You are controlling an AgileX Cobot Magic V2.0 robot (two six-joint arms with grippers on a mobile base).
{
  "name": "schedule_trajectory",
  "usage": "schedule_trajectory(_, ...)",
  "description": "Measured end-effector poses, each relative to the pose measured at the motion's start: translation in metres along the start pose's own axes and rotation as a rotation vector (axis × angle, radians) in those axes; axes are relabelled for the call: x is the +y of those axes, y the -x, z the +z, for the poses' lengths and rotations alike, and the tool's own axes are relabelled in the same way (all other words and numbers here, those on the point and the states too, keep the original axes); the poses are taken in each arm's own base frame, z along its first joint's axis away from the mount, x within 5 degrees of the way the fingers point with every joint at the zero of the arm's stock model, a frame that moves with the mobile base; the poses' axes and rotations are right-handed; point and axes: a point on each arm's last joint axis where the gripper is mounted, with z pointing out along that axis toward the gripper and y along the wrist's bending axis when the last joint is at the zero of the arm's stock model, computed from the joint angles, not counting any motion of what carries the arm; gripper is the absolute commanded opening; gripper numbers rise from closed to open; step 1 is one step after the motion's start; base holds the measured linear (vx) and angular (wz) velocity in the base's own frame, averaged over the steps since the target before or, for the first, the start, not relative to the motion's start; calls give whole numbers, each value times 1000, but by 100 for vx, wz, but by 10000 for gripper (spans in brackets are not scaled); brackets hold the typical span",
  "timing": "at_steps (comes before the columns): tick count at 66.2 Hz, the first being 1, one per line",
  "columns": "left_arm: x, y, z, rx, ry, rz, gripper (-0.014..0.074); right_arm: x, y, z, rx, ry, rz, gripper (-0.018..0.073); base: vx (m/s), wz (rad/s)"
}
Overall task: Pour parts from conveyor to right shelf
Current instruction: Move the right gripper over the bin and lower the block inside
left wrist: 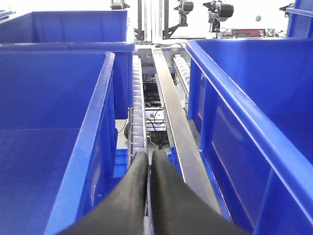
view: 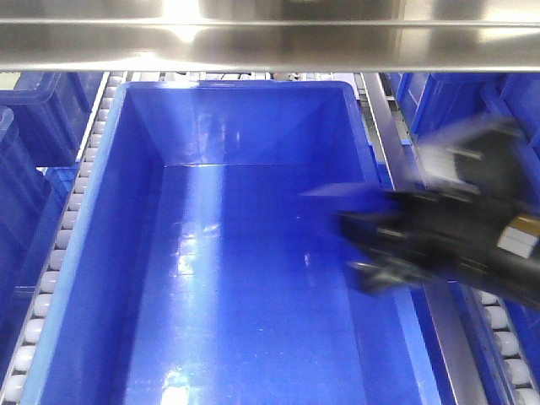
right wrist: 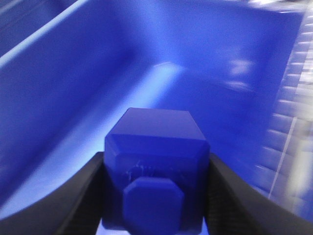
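A large blue bin (view: 110, 194) sits on the roller conveyor and fills the front view; its floor shows no parts. My right gripper (view: 364, 246) reaches in over the bin's right wall, motion-blurred. In the right wrist view the right gripper (right wrist: 156, 160) is shut on a small blue box (right wrist: 155, 134), held between both black fingers above the large bin's floor (right wrist: 161, 83). The box's contents are hidden. My left gripper (left wrist: 149, 156) is shut and empty, over the gap between two blue bins. It is out of the front view.
A steel beam (view: 270, 42) crosses the top of the front view. Roller tracks (view: 59, 245) run along both sides of the bin. More blue bins stand at the left (view: 42, 118) and right (view: 439, 101). A metal rail (left wrist: 176, 122) and rollers (left wrist: 138, 98) run between bins (left wrist: 58, 147) (left wrist: 254, 112).
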Motion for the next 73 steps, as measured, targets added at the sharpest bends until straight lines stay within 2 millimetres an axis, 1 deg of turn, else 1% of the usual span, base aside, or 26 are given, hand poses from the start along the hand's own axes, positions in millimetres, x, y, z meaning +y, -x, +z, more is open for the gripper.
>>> schedule_trajectory(8, 0, 0, 0, 0, 0, 0, -6, 17, 15, 37, 76, 82, -36, 12, 0, 0)
schedule_trajectory(13, 0, 0, 0, 0, 0, 0, -6, 25, 19, 60, 155, 128, -38, 13, 0, 0)
schedule_trajectory(21, 0, 0, 0, 0, 0, 0, -6, 28, 22, 99, 292, 158, 16, 16, 0, 0)
schedule_trajectory(30, 0, 0, 0, 0, 0, 0, -6, 25, 19, 135, 430, 137, 44, 21, 0, 0)
schedule_trajectory(31, 0, 0, 0, 0, 0, 0, -6, 25, 21, 138, 435, 131, 44, 22, 0, 0)
schedule_trajectory(38, 0, 0, 0, 0, 0, 0, -6, 20, 19, 161, 522, 73, 56, 32, 0, 0)
schedule_trajectory(43, 0, 0, 0, 0, 0, 0, -6, 17, 20, 174, 567, 42, 63, 38, 0, 0)
schedule_trajectory(57, 0, 0, 0, 0, 0, 0, -6, 15, 17, 212, 664, 21, 80, 57, 0, 0)
schedule_trajectory(64, 0, 0, 0, 0, 0, 0, -6, 14, 14, 229, 714, 20, 72, 103, 0, 0)
schedule_trajectory(71, 0, 0, 0, 0, 0, 0, -6, 12, 10, 243, 775, 1, 70, 187, 0, 0)
schedule_trajectory(73, 0, 0, 0, 0, 0, 0, -6, 12, 8, 247, 796, -9, 70, 223, 0, 0)
